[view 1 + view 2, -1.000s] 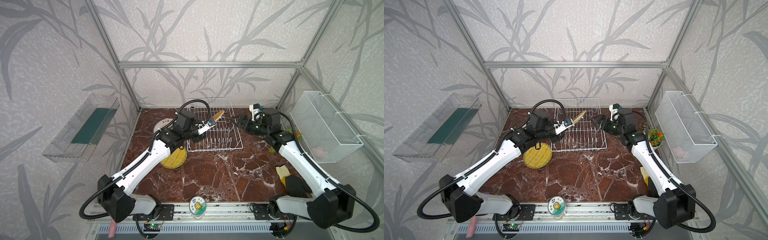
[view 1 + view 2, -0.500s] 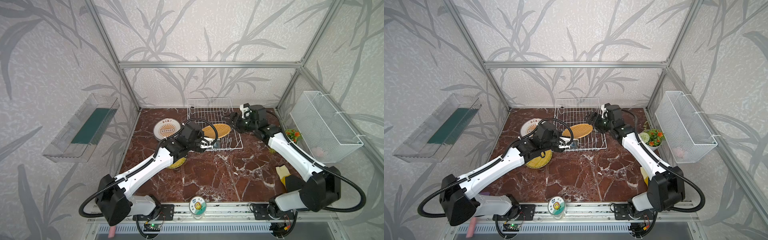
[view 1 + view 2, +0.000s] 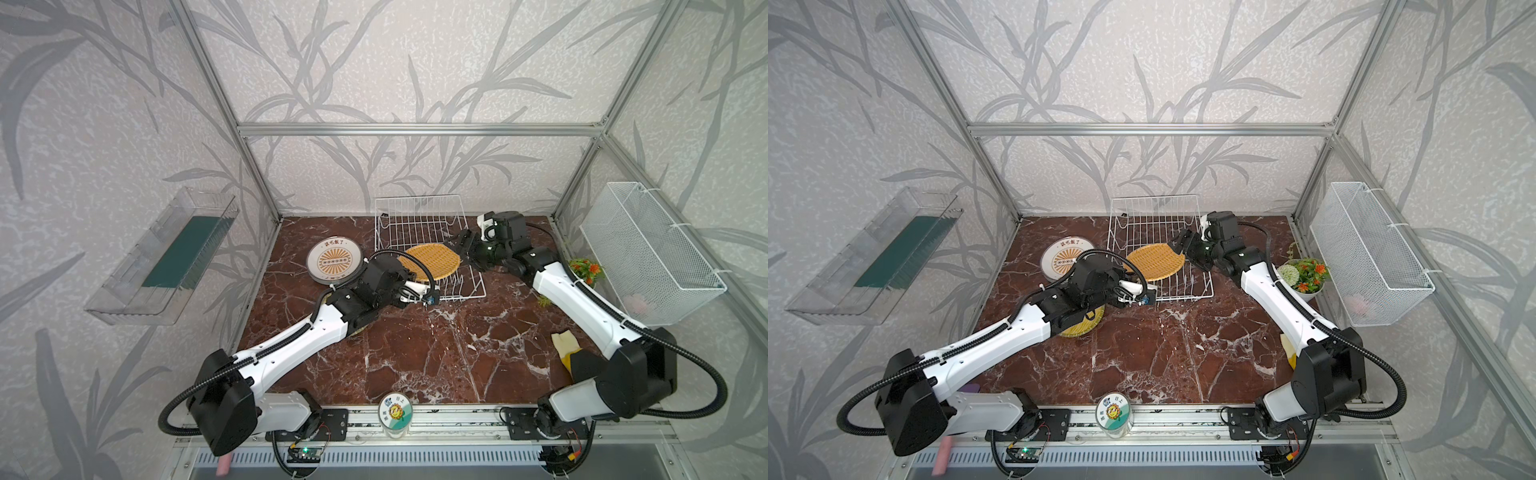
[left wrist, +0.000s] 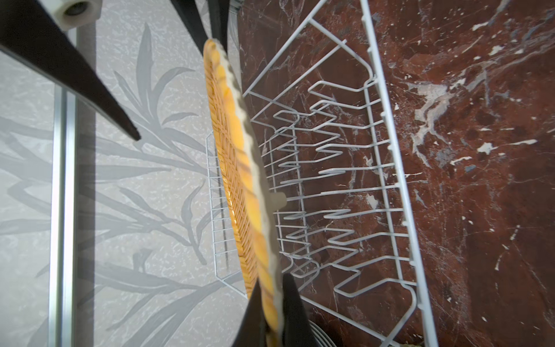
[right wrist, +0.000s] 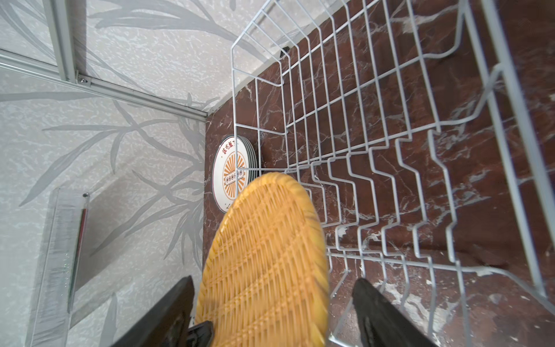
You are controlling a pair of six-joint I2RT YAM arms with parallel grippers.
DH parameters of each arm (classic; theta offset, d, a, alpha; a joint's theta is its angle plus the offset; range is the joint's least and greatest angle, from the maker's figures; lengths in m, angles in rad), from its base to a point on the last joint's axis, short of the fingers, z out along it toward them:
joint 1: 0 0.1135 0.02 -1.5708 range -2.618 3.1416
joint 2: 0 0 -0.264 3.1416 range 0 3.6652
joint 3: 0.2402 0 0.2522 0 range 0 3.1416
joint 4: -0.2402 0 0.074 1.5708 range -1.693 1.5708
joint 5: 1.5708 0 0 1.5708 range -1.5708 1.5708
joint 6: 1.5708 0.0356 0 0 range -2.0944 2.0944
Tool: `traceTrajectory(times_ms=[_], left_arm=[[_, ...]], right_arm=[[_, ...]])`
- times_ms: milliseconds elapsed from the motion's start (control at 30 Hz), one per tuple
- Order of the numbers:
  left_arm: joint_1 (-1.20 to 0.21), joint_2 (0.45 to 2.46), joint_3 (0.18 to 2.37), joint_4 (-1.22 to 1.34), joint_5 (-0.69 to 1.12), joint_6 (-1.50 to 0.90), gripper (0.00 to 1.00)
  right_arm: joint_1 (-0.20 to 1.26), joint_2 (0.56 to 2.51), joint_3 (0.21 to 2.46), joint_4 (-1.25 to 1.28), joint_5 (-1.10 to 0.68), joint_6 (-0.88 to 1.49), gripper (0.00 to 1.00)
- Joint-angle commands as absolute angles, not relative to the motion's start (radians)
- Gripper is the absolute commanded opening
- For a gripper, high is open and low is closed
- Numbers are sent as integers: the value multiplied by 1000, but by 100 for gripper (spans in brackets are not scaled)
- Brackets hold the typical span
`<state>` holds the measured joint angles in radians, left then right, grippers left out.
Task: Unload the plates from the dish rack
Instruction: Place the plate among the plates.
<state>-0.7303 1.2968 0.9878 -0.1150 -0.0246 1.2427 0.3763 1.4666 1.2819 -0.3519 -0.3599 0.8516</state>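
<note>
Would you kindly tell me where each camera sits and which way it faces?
Both top views: high over the front rail, looking down and back at the dish rack; left arm and right arm show whole.
Left wrist: on the left arm, looking along the left claw, shut on the wicker plate, over the rack; the right claw shows too.
Right wrist: on the right arm, looking past the open right claw, plate between its fingers, toward the sunburst plates.
Shared: all show plate and rack.
</note>
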Motion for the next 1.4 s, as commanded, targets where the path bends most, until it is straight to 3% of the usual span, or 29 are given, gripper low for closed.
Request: traceTrajectory(times_ms=[0,200,367,900,967,1067,1167,1200,1267,1300,1367], left_arm=[[-730,1259,987,-4,-52,1275,0],[-732,1261,988,-10,-27,1270,0],[-732,1258,978,-17,-22,1275,0],[-730,1273,963,-4,-24,1243,0],[-730,1271,951,21,-31,1230,0],[-730,1267,944,39,-38,1176,0],[-729,1252,930,39,-31,1134,24],[-727,1248,935,14,-27,1114,38],[-723,1232,941,-40,-8,1033,87],[-718,1221,942,-74,8,997,99],[-711,1196,936,-122,45,934,99]], right_arm=[[364,1418,1295,-408,-322,813,84],[370,1467,1277,-325,-414,863,79],[377,1525,1312,-315,-459,876,69],[376,1578,1300,-203,-537,938,17],[373,1580,1294,-179,-547,954,2],[365,1573,1273,-132,-555,980,0],[353,1551,1246,-79,-544,996,0],[349,1541,1240,-67,-540,993,0],[336,1522,1232,-46,-536,977,0],[327,1513,1225,-29,-535,966,0],[306,1487,1213,-21,-525,936,0]])
